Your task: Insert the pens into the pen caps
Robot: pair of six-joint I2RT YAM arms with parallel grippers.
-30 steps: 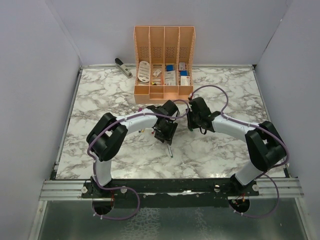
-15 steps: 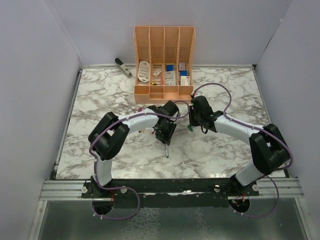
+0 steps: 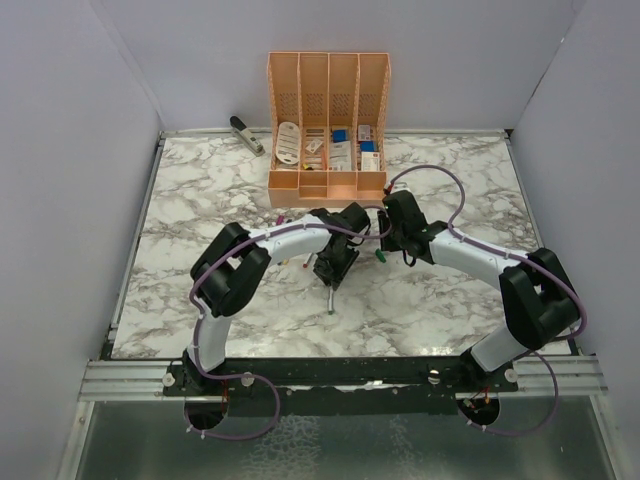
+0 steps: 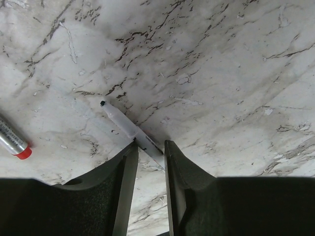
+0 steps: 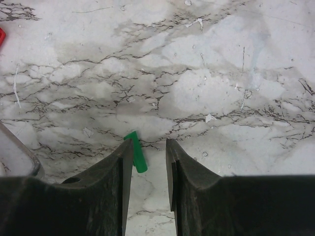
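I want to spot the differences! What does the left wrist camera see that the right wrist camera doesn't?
Only the left wrist camera: the left claw part open around a silver pen, and a red-tipped pen lying nearby. Only the right wrist camera: the right claw open above a green cap. Both: the marble table and two dark claw fingers.

High rear overview of marble table (image 3: 200, 200); both wrist views close above it.

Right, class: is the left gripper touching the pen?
Touching. The left wrist view shows the left gripper part open at the near end of the pen, with a finger against it.
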